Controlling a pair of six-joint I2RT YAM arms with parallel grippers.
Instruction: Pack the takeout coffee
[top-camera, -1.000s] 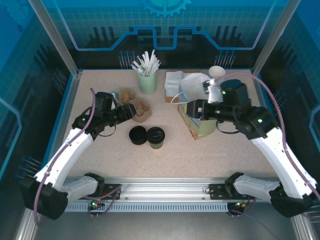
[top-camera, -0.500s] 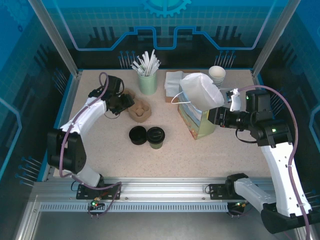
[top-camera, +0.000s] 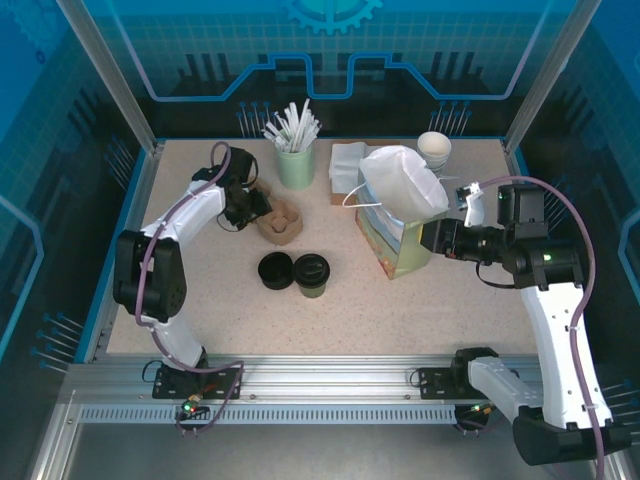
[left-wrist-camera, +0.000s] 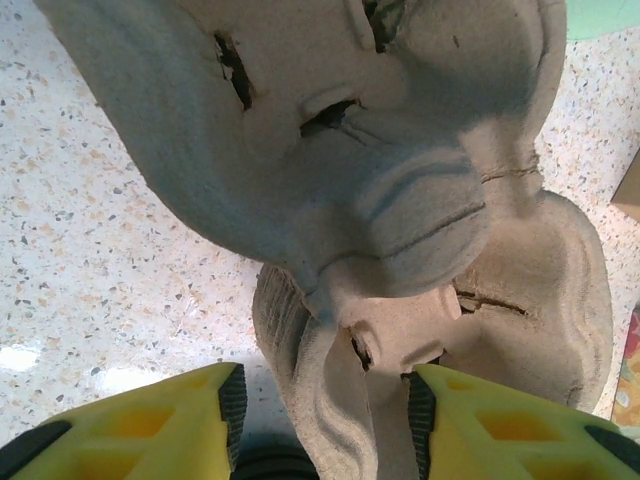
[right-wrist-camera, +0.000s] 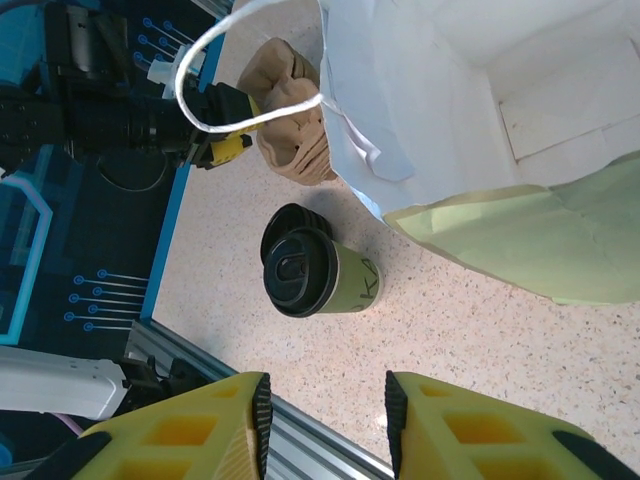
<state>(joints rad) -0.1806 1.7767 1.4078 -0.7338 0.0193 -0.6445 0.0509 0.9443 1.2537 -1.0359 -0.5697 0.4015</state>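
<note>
Reaching into the upper left of the overhead frame, the left gripper (left-wrist-camera: 325, 390) straddles the rim of a brown pulp cup carrier (top-camera: 281, 220). Its fingers are parted, and bare table (left-wrist-camera: 100, 250) shows between one finger and the pulp. The takeout coffee (top-camera: 313, 273) stands upright just below the frame's centre, black lid on, with a loose black lid (top-camera: 275, 270) just beside it on the left. At centre right, the right gripper (right-wrist-camera: 327, 395) hovers beside a green-and-white paper bag (top-camera: 405, 250), fingers spread and grasping nothing.
</note>
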